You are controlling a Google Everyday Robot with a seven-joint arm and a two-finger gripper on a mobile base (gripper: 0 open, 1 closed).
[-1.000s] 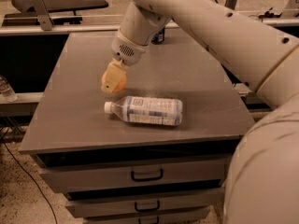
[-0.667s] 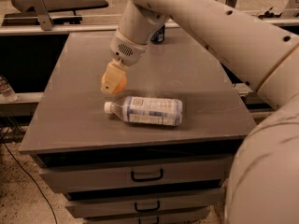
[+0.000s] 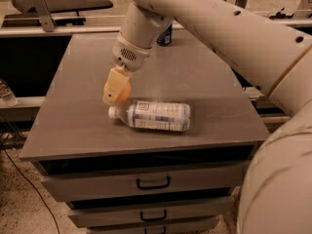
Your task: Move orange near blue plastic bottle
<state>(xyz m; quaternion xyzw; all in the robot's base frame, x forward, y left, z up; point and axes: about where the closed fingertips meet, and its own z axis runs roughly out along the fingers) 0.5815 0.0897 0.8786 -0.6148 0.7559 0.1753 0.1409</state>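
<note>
**One of Most Things, Three Drawers**

There is one table [image 3: 68, 130]. On it lie one blue plastic bottle [image 3: 158, 115] and one dark can [image 3: 165, 36], two containers in all. One orange [image 3: 125, 94] is in view, being released by the one gripper [image 3: 116, 94], which hangs just beside the bottle's cap end. One arm [image 3: 214, 28] carries it. Under the tabletop there are three drawers [image 3: 97, 186], each with one dark handle [image 3: 153, 183], three handles altogether. One cable [image 3: 24, 179] trails on the floor at the left.
</note>
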